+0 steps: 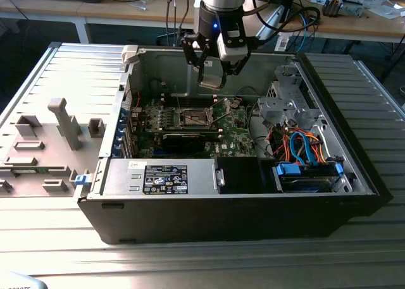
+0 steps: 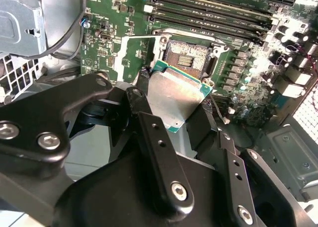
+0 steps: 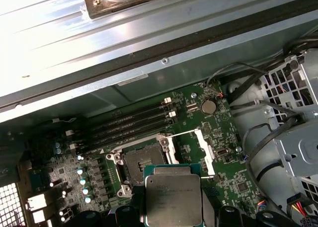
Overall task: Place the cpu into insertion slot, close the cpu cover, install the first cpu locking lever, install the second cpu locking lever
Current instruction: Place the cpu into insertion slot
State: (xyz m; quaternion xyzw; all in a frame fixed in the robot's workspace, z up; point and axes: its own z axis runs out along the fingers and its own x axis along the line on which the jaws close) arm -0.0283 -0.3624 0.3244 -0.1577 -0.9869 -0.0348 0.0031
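While the computer case [image 1: 130,93] wall stands well to the left, the insertion slot [image 1: 194,117] lies uncovered on the green board, with the cpu cover [image 3: 205,152] raised just to its right. Above it the gripper [image 1: 213,73] hangs in open air, its jaws pinching the cpu [image 1: 211,81] by opposite edges, clear of the slot.

The cpu [image 3: 173,199] is grey with a green edge. The circuit board [image 3: 218,131] is green, the claw [image 2: 173,108] black.
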